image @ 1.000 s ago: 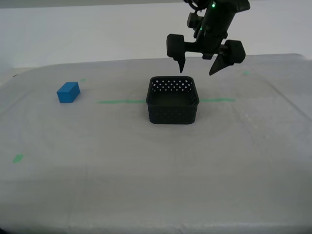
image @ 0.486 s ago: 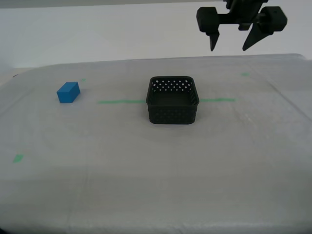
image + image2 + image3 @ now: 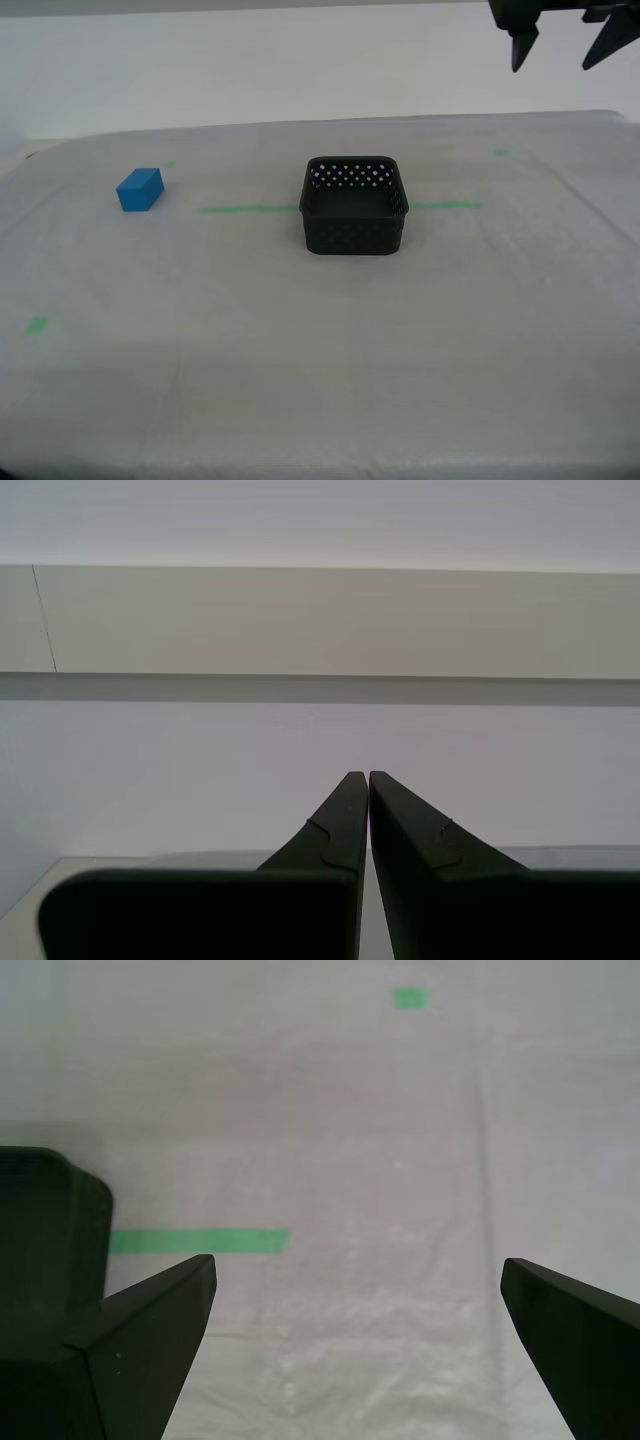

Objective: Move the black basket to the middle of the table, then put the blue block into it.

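The black basket (image 3: 354, 206) stands upright near the middle of the table (image 3: 300, 350), astride the long green tape line (image 3: 247, 209), which shows on either side of it. Its inside, as far as the exterior view shows, holds nothing. The blue block (image 3: 139, 189) lies well apart from it, toward the table's edge on the exterior view's left, roughly level with the tape line and resting flat on the wrinkled cover.

My first gripper (image 3: 564, 45) hangs high above the table at the exterior view's upper right corner, only its two dark fingertips in sight there, jaws spread wide with nothing between them. The first wrist view confirms this: my first gripper (image 3: 357, 1290) looks down on bare cover between its parted fingers, with one end of the green tape line (image 3: 198, 1241), a corner of the black basket (image 3: 50, 1240), and a small green tape mark (image 3: 410, 998) farther off.

My second gripper (image 3: 368, 780) appears only in its own wrist view, its fingers pressed together tip to tip on nothing, facing a pale wall rather than the table.
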### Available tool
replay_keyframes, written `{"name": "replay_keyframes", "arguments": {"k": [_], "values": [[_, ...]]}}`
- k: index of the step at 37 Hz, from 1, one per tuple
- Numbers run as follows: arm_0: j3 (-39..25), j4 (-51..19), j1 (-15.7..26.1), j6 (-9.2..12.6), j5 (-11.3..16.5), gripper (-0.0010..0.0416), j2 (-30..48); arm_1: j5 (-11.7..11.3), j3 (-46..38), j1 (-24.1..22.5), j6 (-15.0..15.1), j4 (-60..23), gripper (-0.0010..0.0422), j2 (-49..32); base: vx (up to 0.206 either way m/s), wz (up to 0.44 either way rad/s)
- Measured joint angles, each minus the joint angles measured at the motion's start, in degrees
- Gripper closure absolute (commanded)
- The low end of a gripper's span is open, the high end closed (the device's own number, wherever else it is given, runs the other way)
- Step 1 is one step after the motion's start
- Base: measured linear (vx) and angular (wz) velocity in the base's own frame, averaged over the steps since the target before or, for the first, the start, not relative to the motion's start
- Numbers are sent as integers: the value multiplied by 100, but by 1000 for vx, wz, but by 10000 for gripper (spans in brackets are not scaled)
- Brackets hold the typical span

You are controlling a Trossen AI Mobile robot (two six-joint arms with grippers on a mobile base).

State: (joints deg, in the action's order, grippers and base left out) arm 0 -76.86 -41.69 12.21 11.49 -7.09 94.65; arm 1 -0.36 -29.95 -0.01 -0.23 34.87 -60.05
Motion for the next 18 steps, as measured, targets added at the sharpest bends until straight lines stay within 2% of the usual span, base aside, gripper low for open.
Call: {"name": "replay_keyframes", "arguments": {"k": [11,15,18], "values": [[2,-74,-809,-505,236,6,-48,0,0,0,-2,0,412,0,0,0],[2,-33,-1088,-586,413,6,-48,0,0,0,-2,0,412,0,0,0],[2,4,-1248,-616,428,6,-37,0,0,0,-2,0,412,0,0,0]]}}
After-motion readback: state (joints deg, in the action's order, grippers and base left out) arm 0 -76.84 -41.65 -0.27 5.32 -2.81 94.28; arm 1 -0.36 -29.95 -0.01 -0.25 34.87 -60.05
